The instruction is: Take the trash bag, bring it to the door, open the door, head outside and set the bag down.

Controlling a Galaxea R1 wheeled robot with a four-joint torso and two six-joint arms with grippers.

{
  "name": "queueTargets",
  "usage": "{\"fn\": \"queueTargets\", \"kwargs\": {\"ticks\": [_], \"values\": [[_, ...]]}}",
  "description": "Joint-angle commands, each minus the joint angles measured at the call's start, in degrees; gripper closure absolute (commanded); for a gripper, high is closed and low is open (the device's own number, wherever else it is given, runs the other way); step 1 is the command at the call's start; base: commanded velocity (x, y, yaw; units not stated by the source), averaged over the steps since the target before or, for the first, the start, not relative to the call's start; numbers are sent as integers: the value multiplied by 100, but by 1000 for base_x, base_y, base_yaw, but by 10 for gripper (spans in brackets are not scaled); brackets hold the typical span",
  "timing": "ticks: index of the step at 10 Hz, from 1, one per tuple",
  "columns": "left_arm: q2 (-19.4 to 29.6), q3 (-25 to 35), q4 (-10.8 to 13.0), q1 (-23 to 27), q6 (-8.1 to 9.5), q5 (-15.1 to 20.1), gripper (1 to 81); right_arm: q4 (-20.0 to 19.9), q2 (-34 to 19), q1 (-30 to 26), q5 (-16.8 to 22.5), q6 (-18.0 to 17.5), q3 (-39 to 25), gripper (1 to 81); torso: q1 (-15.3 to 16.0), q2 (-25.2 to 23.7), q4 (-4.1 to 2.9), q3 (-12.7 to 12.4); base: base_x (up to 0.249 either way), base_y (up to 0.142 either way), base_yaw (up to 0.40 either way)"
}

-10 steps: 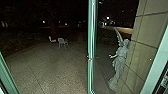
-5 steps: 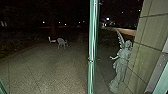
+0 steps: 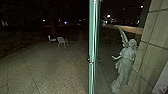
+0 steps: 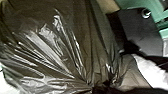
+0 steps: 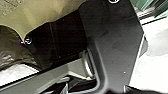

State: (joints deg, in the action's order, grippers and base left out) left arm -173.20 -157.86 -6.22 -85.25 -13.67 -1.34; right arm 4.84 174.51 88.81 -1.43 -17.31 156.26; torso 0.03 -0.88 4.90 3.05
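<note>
Left wrist view has the big, shiny trash bag (image 4: pixel 42 40) all bunched up, I can't tell if either gripper is open or closed, and the head view has a tall green door edge (image 3: pixel 92 50) up the middle, open ground (image 3: pixel 47 72) lower left, and a statue (image 3: pixel 125 62) and wall (image 3: pixel 152 37) at right.

Count, head view: 2 pale chairs (image 3: pixel 61 40), 1 winged statue (image 3: pixel 125 58), 1 upright green door edge (image 3: pixel 92 45), 1 wall (image 3: pixel 153 31), several distant lights (image 3: pixel 108 16). Left wrist view: 1 dark trash bag (image 4: pixel 50 45).
</note>
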Motion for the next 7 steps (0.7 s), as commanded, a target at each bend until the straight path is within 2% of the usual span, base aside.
{"fn": "queueTargets", "kwargs": {"ticks": [1, 7], "values": [[137, -44, 24, 276, -31, 345, 811, -9, 201, -218, 248, 17, -97, 10, 0, 0, 0, 0, 126, 0, 0], [137, -44, 24, 268, -31, 345, 811, -9, 210, -192, 248, 17, -97, 10, 5, 6, 0, 2, 126, 0, 0]]}}
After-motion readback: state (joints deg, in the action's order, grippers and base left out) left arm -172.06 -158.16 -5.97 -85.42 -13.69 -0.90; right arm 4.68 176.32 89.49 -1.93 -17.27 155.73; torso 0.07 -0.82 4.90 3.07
